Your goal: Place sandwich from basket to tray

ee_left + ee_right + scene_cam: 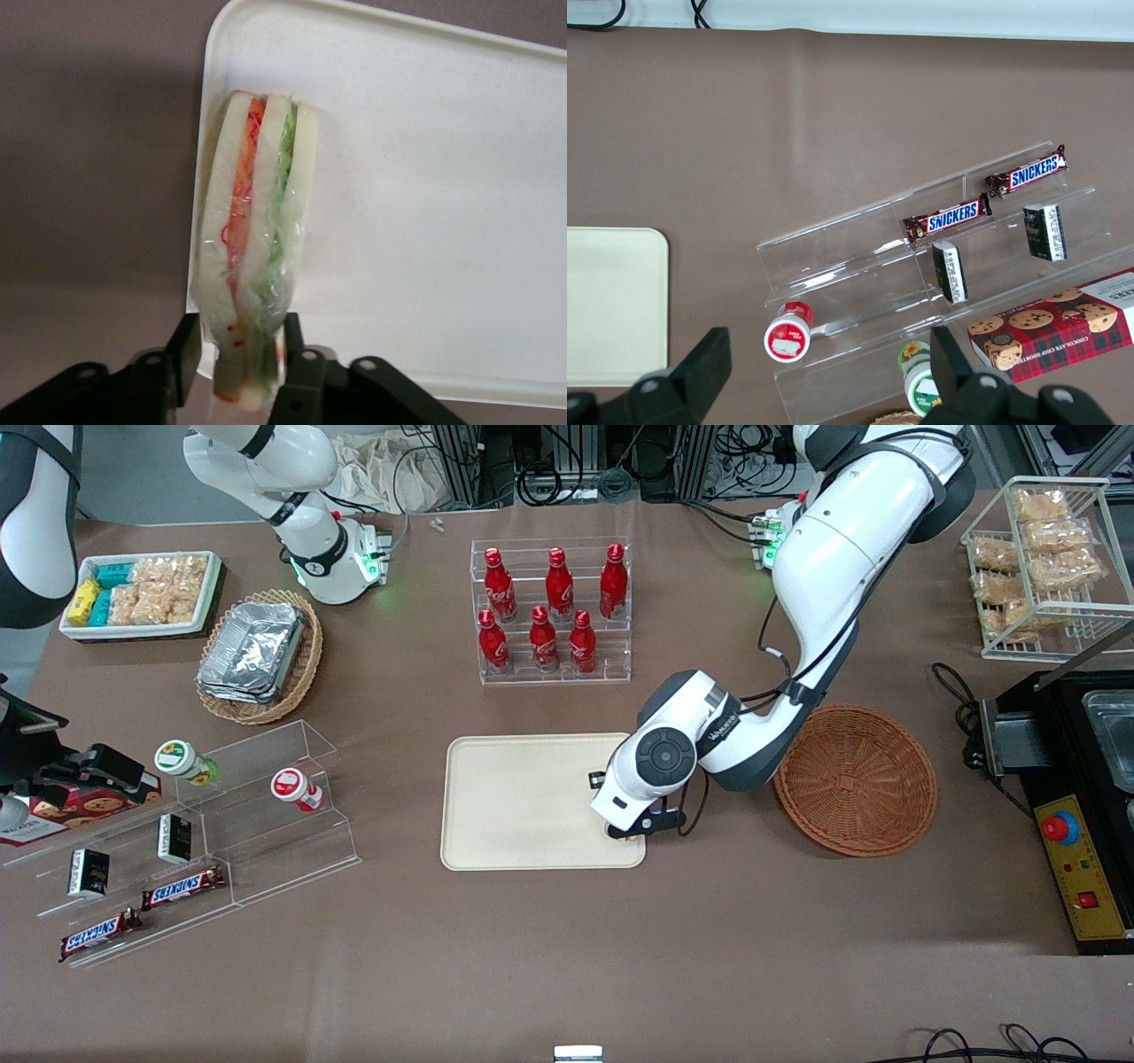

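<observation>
The sandwich [257,221], a clear-wrapped wedge of pale bread with orange and green layers, stands on its edge between my gripper's fingers [237,332]. It is over the cream tray [425,177], just inside the short edge. In the front view my gripper [633,828] is low over the tray [523,797], at its corner nearest the front camera and the basket. The arm's wrist hides most of the sandwich there. The round reddish-brown basket [855,779] sits beside the tray toward the working arm's end, with nothing showing in it.
A clear rack of red bottles [554,611] stands farther from the camera than the tray. Toward the parked arm's end are an acrylic stepped shelf [195,833] with snack bars and a tan basket of foil trays [261,655]. A black control box [1072,841] lies past the basket.
</observation>
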